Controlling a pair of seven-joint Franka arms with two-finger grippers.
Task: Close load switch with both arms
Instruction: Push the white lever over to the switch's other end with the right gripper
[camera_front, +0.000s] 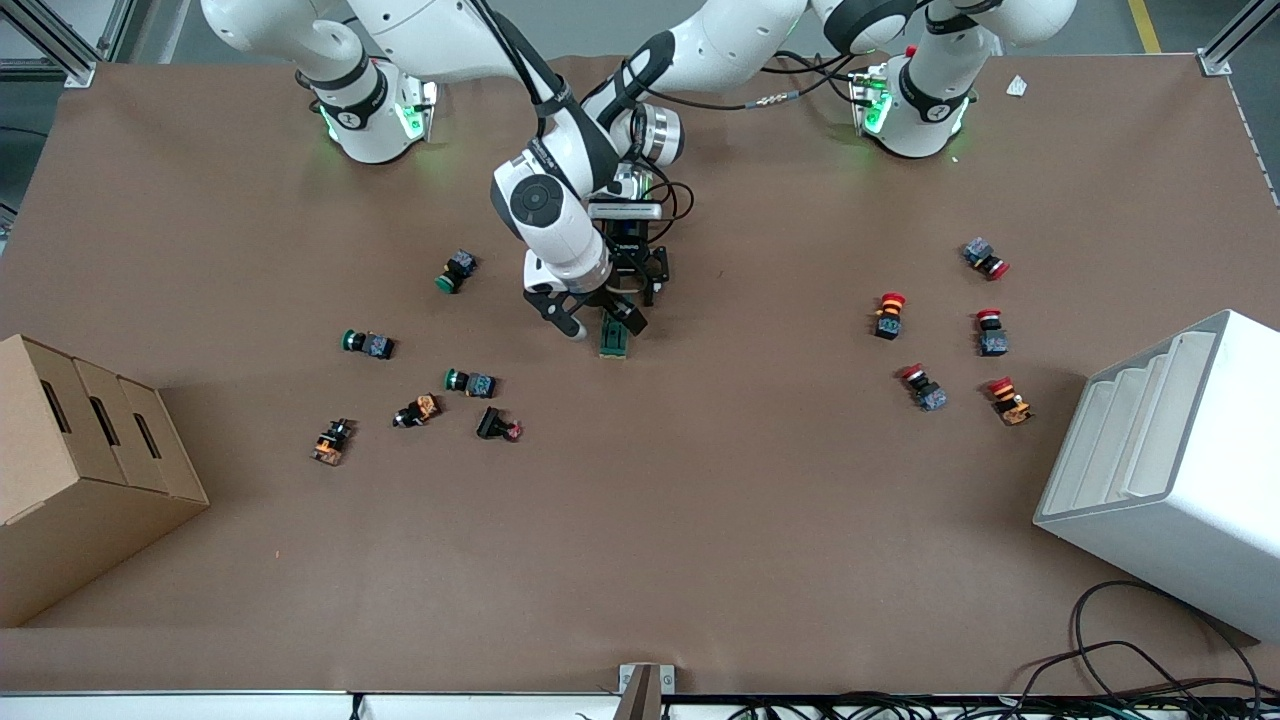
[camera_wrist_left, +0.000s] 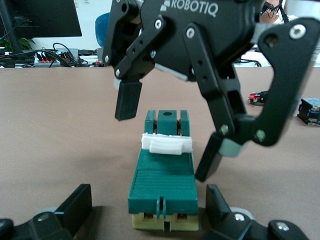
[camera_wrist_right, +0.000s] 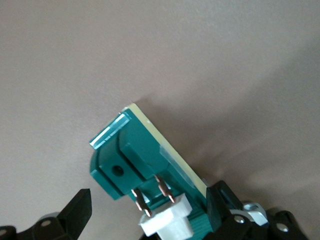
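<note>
The load switch (camera_front: 613, 341), a dark-green block with a white lever, lies on the brown table near its middle. My right gripper (camera_front: 600, 322) hangs low over the switch, open, with a finger on each side of the lever end. In the right wrist view the switch (camera_wrist_right: 130, 160) and its white lever (camera_wrist_right: 167, 224) lie between the open fingers (camera_wrist_right: 147, 207). My left gripper (camera_front: 632, 296) is down at the table, open. In the left wrist view (camera_wrist_left: 148, 202) it straddles the switch's cream-bottomed end (camera_wrist_left: 164, 182); the white lever (camera_wrist_left: 167, 143) and the right gripper (camera_wrist_left: 167, 137) show farther off.
Several green and orange push buttons (camera_front: 470, 382) lie toward the right arm's end, with a cardboard box (camera_front: 80, 470) at that edge. Several red push buttons (camera_front: 923, 387) lie toward the left arm's end, next to a white bin (camera_front: 1170, 470).
</note>
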